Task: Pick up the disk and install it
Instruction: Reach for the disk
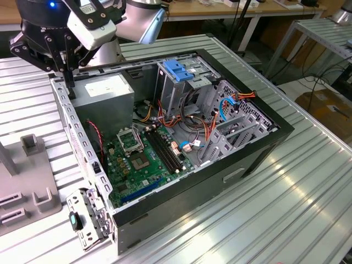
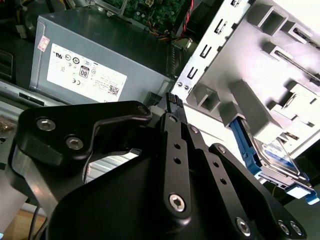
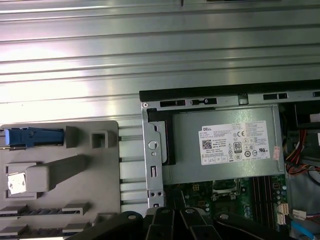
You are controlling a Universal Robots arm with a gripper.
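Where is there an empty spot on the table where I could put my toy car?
The big bare stretch of ribbed table along the computer case's black side, toward the exterior view's right, is free. A thin strip between the case and the grey holder is bare too. Inside the case it's crowded with cables and the green board.

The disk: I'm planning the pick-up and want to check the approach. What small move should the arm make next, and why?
Probably a short shift away from the case toward the grey fixture beside it. The disk sits in that fixture, while the gripper hangs over the case's edge by the power supply, apart from the disk.
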